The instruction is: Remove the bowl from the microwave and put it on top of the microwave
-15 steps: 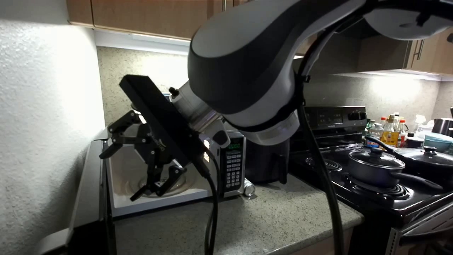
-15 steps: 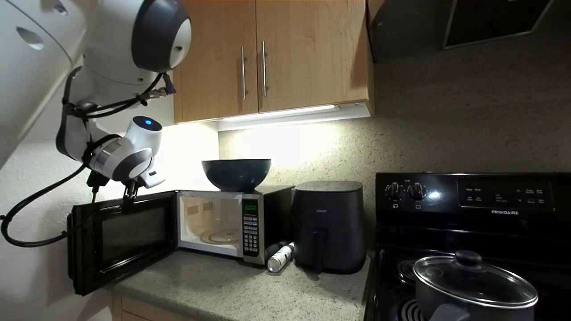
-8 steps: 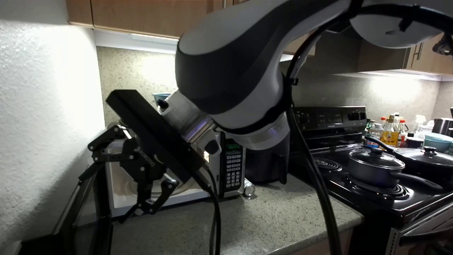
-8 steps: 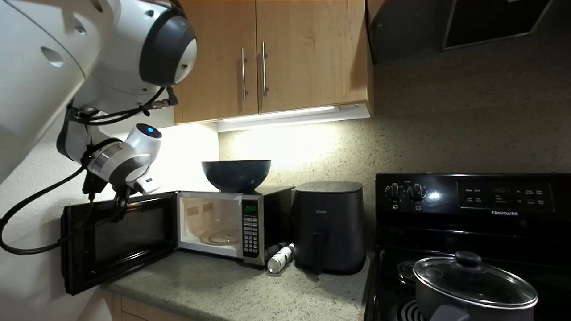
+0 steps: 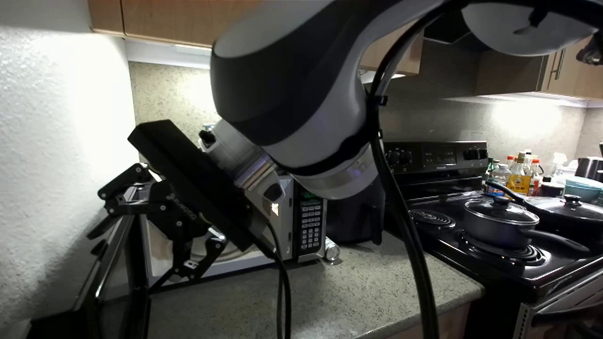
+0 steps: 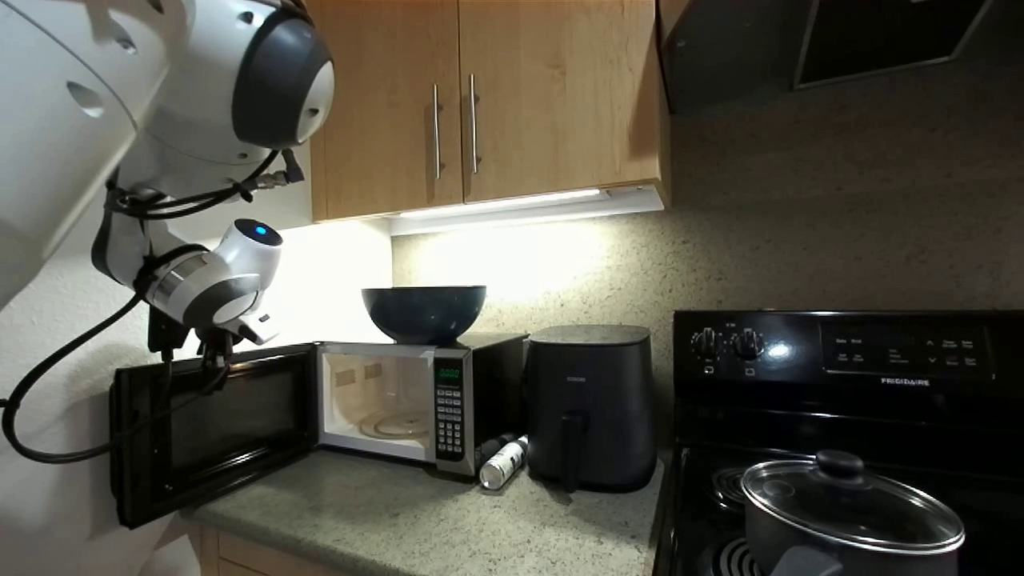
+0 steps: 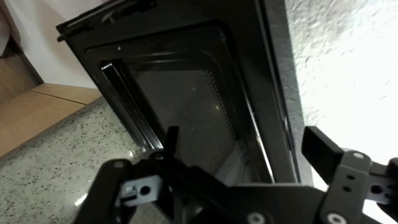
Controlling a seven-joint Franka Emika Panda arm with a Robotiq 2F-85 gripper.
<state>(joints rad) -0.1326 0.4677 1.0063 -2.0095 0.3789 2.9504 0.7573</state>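
Note:
The large dark blue-black bowl (image 6: 424, 314) sits upright on top of the microwave (image 6: 496, 376). In an exterior view the arm hides nearly all of the bowl. The microwave, also seen by its button panel (image 5: 310, 221), has its door (image 6: 240, 424) swung wide open toward the wall. Its lit inside shows only the glass turntable (image 6: 396, 424). My gripper (image 5: 123, 260) is open and empty at the door's inner side, near its top edge. In the wrist view the fingers (image 7: 241, 140) spread across the door (image 7: 192, 102), one over the wall side. Contact cannot be told.
A black air fryer (image 6: 590, 408) stands right of the microwave, with a white-labelled bottle (image 6: 504, 462) lying between them. The wall (image 5: 61, 141) is close behind the door. Cabinets (image 6: 560, 104) hang above. A lidded pot (image 5: 499, 226) sits on the stove.
My open gripper has moved left and slightly down in an exterior view, along the door. The door has swung a little wider toward the wall. The bowl has not moved.

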